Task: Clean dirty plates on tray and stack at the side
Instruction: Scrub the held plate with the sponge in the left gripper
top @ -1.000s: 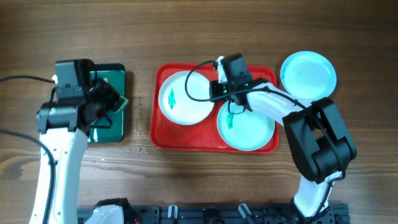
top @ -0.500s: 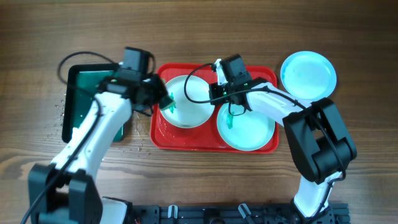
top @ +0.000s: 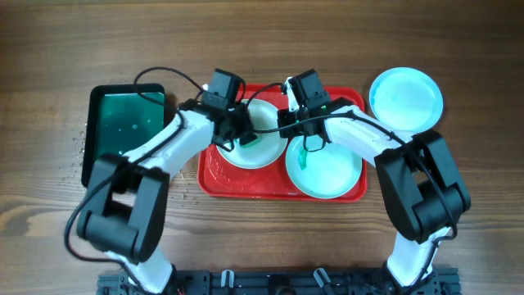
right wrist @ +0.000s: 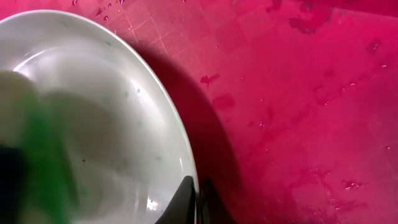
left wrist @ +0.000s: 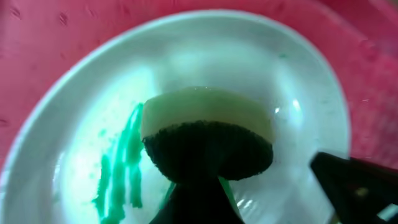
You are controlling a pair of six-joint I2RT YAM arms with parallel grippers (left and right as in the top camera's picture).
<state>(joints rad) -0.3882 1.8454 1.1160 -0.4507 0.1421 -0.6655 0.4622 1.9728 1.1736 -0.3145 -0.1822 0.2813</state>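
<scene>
The red tray (top: pixel 246 185) holds a white plate (top: pixel 264 147) on its left and a pale blue plate (top: pixel 327 174) with a teal smear on its right. Another pale blue plate (top: pixel 407 97) lies on the table to the tray's right. My left gripper (top: pixel 236 136) is shut on a sponge (left wrist: pixel 205 138) with a dark scouring face and presses it onto the white plate (left wrist: pixel 292 81), next to green streaks (left wrist: pixel 121 165). My right gripper (top: pixel 286 124) is shut on the white plate's rim (right wrist: pixel 180 155), one finger on each side of it (right wrist: pixel 194 199), above the red tray (right wrist: pixel 298 93).
A dark green tray (top: pixel 123 123) holding water lies on the table to the left of the red tray, with water drops on the wood beside it. Both arms cross over the red tray's upper half.
My left arm has swung right from the green tray with the sponge to the white plate's middle. My right gripper has stayed on the plate's rim.
</scene>
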